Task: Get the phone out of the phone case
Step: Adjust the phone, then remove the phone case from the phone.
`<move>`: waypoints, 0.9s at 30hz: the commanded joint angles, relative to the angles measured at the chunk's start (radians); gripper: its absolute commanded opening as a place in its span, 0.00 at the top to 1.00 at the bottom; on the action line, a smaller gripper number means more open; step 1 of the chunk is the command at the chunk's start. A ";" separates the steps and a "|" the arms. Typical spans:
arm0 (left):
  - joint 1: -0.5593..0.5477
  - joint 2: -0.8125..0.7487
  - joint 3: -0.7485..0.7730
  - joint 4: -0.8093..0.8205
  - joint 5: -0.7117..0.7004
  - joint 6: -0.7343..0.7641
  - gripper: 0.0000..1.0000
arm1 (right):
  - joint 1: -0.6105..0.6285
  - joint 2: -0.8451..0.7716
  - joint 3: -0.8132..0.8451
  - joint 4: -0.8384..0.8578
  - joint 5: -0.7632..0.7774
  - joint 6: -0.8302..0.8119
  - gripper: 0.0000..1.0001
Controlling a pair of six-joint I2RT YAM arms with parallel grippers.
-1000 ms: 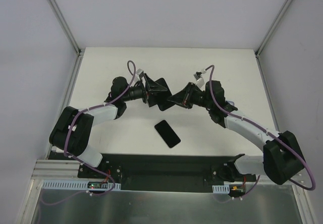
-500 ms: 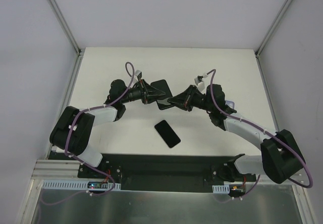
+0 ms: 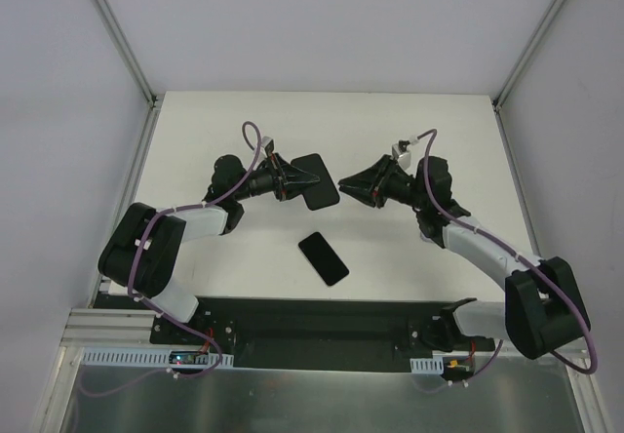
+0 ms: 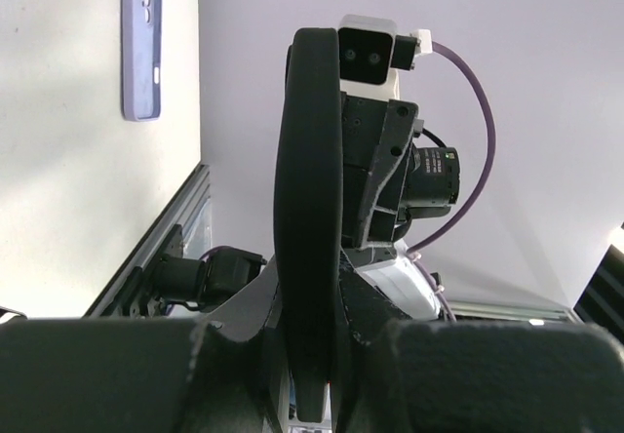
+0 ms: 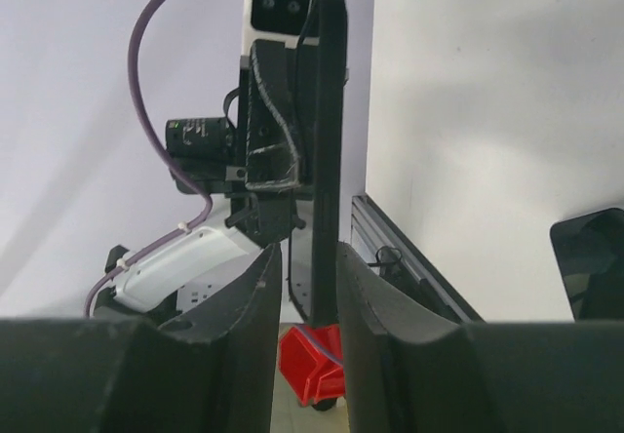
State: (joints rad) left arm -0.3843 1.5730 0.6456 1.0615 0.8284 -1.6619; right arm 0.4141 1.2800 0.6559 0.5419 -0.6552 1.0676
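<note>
the left arm's jaws (image 3: 296, 179) are clamped on a black case (image 3: 318, 185) and hold it in the air above the middle of the white table (image 3: 409, 126). in the left wrist view the case (image 4: 307, 199) shows edge-on, standing straight up out of the pinch.

the right arm's jaws (image 3: 348, 185) point at the case from the other side and stand a little apart, gripping nothing. from above, their tips sit just beside the case's right corner. in the right wrist view the case's thin edge (image 5: 328, 150) lines up with the gap between the two fingers, with clear space on its left side.

the phone (image 3: 324, 258) lies flat on the table, dark side up, out of the case, nearer the arm bases than the two jaws and apart from both.

a purple item with two round lenses (image 4: 141, 45) lies flat on the table in the left wrist view; whether it is a phone or a cover i cannot tell.
</note>
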 commanded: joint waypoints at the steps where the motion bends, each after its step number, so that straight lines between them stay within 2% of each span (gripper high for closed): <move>1: 0.005 -0.008 0.022 0.126 -0.006 -0.016 1.00 | 0.000 -0.053 -0.004 0.038 -0.080 0.023 0.70; 5: 0.005 -0.007 0.026 0.124 -0.005 -0.016 1.00 | 0.005 -0.080 0.052 -0.135 -0.063 -0.092 0.69; 8: 0.005 -0.008 0.026 0.123 -0.005 -0.015 1.00 | 0.026 -0.103 0.125 -0.401 0.001 -0.265 0.70; 9: 0.005 -0.008 0.028 0.123 -0.005 -0.015 1.00 | 0.043 -0.107 0.181 -0.568 0.031 -0.325 0.71; 10: 0.005 -0.008 0.028 0.121 -0.005 -0.015 1.00 | 0.052 -0.110 0.213 -0.648 0.107 -0.415 0.72; 12: 0.005 -0.007 0.031 0.121 -0.005 -0.013 1.00 | 0.075 -0.110 0.289 -0.832 0.181 -0.494 0.73; 18: 0.005 -0.010 0.040 0.121 -0.002 -0.007 1.00 | 0.150 -0.076 0.404 -1.074 0.383 -0.662 0.74; 23: 0.005 -0.019 0.057 0.078 0.017 0.023 1.00 | 0.198 -0.045 0.471 -1.148 0.503 -0.716 0.74; 27: 0.005 -0.045 0.081 -0.050 0.060 0.111 1.00 | 0.227 -0.070 0.524 -1.171 0.601 -0.756 0.73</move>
State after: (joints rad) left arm -0.3843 1.5814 0.6617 1.0420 0.8349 -1.6379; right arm 0.6174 1.2343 1.0893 -0.5400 -0.2005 0.3965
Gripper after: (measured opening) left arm 0.120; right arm 0.266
